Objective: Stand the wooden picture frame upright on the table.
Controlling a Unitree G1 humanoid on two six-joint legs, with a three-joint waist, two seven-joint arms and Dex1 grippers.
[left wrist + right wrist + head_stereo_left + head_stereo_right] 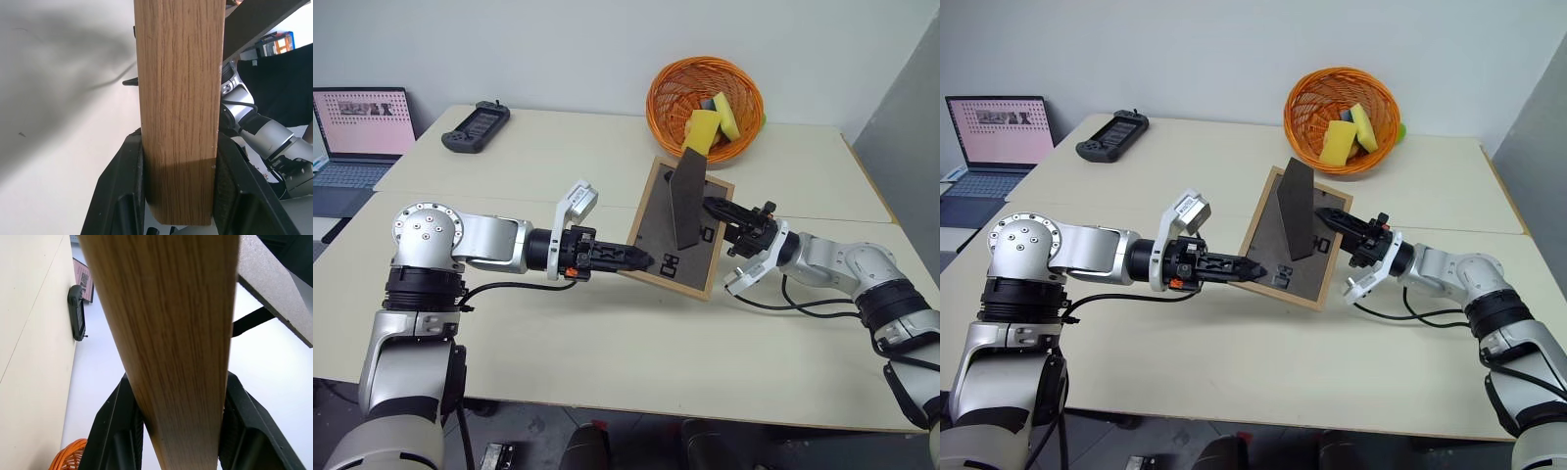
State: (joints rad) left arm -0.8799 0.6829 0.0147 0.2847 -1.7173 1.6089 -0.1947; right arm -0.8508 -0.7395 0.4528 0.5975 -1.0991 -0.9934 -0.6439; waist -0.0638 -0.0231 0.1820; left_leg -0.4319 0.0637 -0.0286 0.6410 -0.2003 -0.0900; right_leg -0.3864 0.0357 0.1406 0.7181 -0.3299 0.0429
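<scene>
the wooden picture frame (pixel 677 230) hangs tilted above the table (pixel 607 333), dark back facing up, its fold-out stand (pixel 686 201) raised. the left gripper (pixel 646 260) is clamped tight on the frame's near-left edge. the right gripper (pixel 713 208) reaches in from the opposite side, its fingers (pixel 115 431) straddling the wood edge; whether they press it cannot be told. beyond the right gripper sits an orange basket (pixel 680 83) holding yellow sponges (pixel 710 122); far beyond the left one, a handheld controller (pixel 476 126) and a laptop (pixel 360 132).

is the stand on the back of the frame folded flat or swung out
Swung out. On the wooden picture frame, held tilted above the table between both tools, the fold-out stand juts away from the dark back panel like a fin.
</scene>
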